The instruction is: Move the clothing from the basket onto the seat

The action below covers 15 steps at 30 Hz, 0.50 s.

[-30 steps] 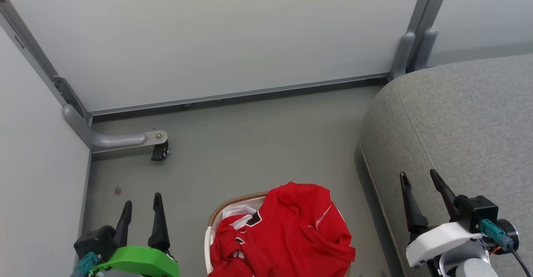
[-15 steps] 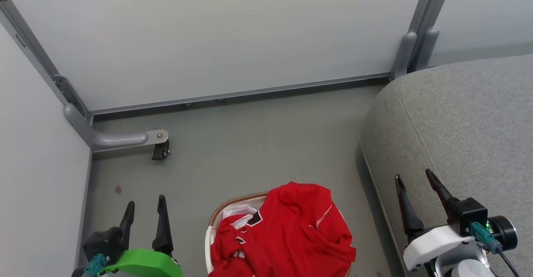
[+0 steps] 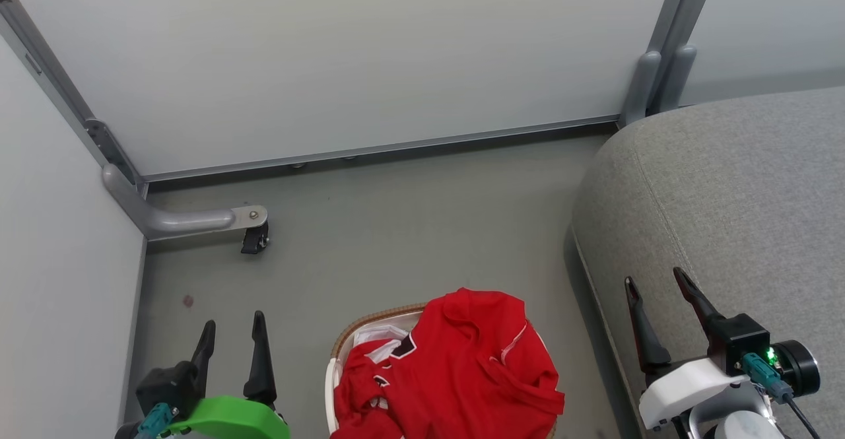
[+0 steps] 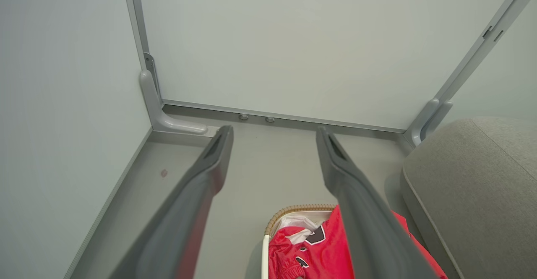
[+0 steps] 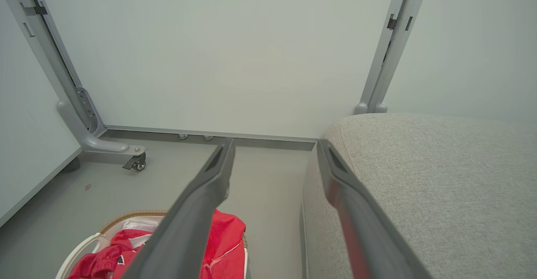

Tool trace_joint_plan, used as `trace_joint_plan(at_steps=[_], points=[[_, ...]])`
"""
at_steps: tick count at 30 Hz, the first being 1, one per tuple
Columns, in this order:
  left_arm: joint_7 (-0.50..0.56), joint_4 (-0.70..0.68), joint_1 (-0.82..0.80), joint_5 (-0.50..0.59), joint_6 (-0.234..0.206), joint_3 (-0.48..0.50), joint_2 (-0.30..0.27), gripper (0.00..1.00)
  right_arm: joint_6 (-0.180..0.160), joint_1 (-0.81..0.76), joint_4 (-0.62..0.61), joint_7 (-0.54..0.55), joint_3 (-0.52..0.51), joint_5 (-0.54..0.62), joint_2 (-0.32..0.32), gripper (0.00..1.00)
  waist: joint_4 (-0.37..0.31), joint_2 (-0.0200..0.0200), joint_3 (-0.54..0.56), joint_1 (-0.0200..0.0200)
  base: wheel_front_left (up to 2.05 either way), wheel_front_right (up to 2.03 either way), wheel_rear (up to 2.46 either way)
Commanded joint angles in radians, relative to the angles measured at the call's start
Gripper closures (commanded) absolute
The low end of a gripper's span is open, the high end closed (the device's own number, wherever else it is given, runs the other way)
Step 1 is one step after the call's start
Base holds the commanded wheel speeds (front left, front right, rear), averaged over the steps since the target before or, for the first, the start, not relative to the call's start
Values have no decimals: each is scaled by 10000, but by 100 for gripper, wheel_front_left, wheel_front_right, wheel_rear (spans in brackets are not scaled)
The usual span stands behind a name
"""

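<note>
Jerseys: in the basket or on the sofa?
In the basket. The red jerseys are heaped in the basket, draped over its right rim, apart from the sofa.

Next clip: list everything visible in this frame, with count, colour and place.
clothing: piece count unclear, red with white trim, heaped in the basket
basket: one, white with brown woven rim, on the floor
liner: one, white, inside the basket beside the clothing
seat: one, grey, right of the basket
floor: grey, under the basket
partition panels: several, white with grey frames, ahead and at left
caster: one, black, under a grey foot at far left
left claw: one, dark, open, lower left
right claw: one, dark, open, over the seat's edge
</note>
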<state>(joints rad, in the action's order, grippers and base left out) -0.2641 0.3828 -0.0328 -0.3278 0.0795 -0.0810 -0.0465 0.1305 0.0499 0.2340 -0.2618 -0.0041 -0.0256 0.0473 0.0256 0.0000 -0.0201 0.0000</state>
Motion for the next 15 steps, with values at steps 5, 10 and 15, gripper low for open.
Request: trace_joint_plan(at_steps=[5,10,15], points=[[-7,-18,51,-54,-38,-35,-70,0,4,-89,-25,-48,2,-62,57,0,2,0,-6,0,0,0,0],[-7,-4,0,-45,-3,-4,-68,0,4,-36,-125,-48,-34,-101,57,0,-17,0,-92,0,0,0,0],[-7,45,-340,56,47,-154,-67,0,4,228,-307,-48,-50,-98,55,0,-77,0,-559,0,0,0,0]])
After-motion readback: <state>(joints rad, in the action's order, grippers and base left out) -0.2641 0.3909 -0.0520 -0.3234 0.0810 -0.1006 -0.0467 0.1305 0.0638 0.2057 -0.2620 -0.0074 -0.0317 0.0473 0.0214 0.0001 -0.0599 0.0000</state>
